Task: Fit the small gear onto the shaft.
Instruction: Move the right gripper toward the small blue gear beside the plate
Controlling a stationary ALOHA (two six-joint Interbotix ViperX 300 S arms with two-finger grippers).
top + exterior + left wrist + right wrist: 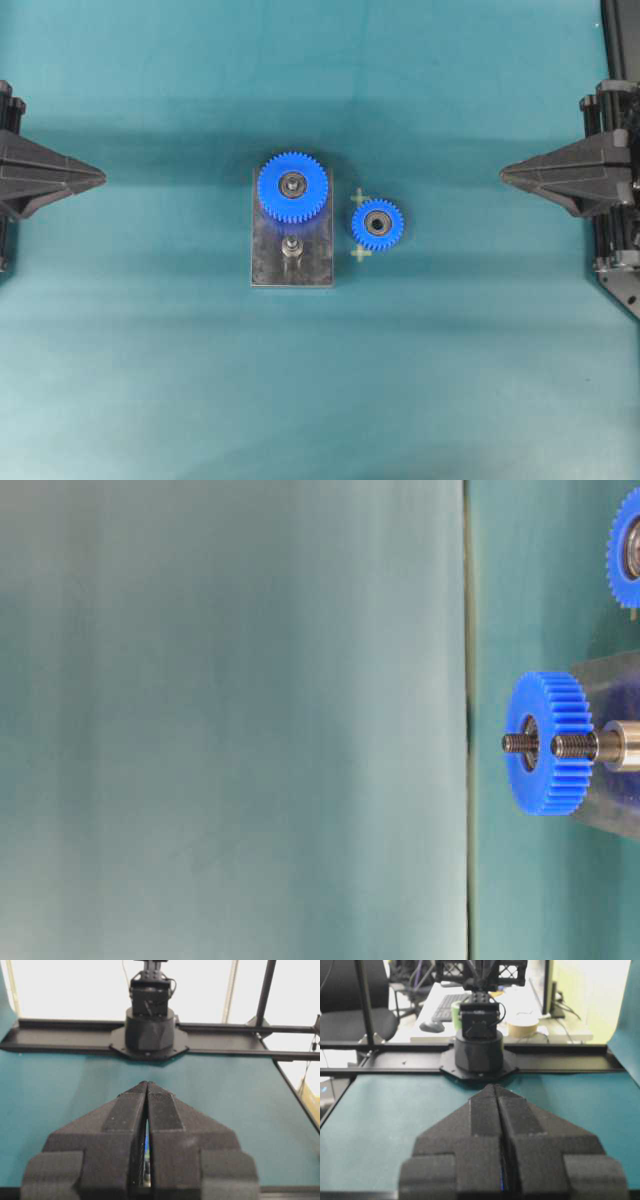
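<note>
The small gear [377, 224] lies flat on the teal mat, just right of the dark grey plate [312, 265]; only part of it shows in the table-level view [626, 550]. The shaft [292, 248] stands bare on the plate's near half, seen side-on as a silvery pin [590, 745]. My left gripper [100, 178] rests shut at the left edge, far from the plate. My right gripper [505, 175] is shut and empty at the right edge. In both wrist views the fingertips meet at a point, left gripper [147, 1083], right gripper [494, 1086].
A larger blue gear [293, 186] sits on a threaded pin at the plate's far end, also in the table-level view [548, 742]. Two pale cross marks [361, 253] flank the small gear. The opposite arm's base [149, 1030] stands at the mat's far edge.
</note>
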